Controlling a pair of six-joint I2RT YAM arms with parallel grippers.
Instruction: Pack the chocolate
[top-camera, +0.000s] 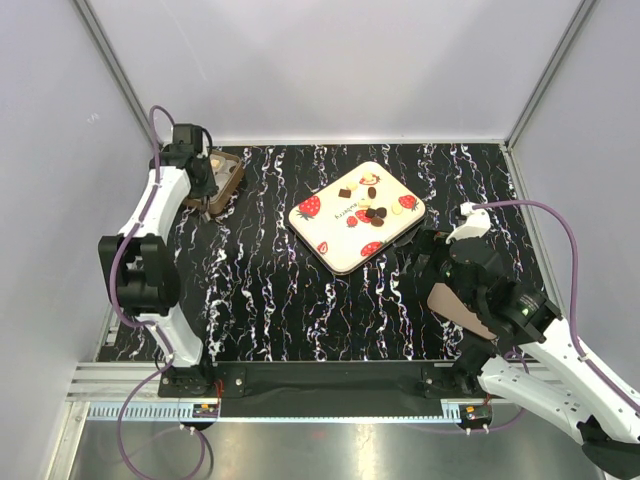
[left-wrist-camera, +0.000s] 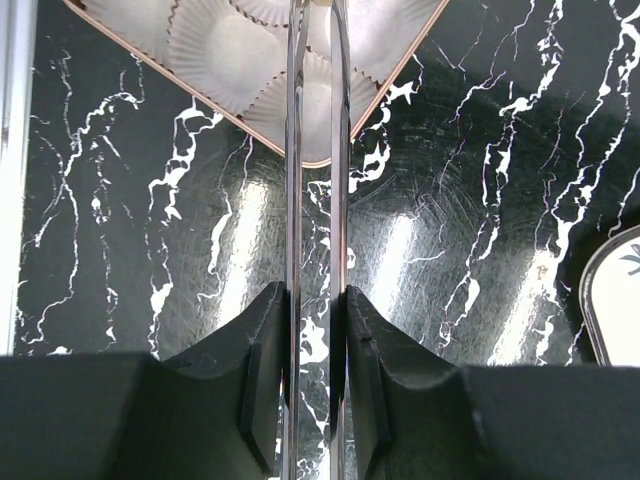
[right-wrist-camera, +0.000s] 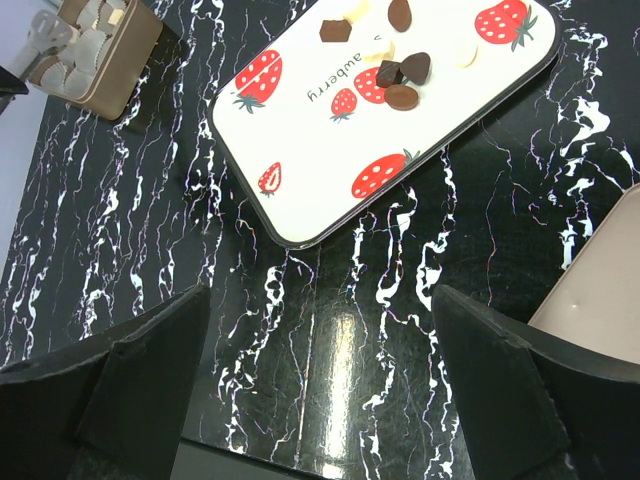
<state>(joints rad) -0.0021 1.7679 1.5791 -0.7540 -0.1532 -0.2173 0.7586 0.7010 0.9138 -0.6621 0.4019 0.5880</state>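
Left jaws clamp tweezers (left-wrist-camera: 294, 180) over the box (right-wrist-camera: 118, 82); right jaws gape wide, facing chocolate (right-wrist-camera: 402, 95) on tray (right-wrist-camera: 300, 190).

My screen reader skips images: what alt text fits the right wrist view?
A cream strawberry-print tray holding scattered chocolates lies on a black marbled table, seen past the wide-open right gripper. A brown box of white paper cups sits top left.

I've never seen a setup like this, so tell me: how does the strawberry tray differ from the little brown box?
The strawberry tray is cream, printed with red strawberries; the brown box is plain brown. The tray is flat and larger; the box is smaller, with upright walls. The tray carries loose chocolates; the box holds white paper cups. Both lie askew on the black marbled table.
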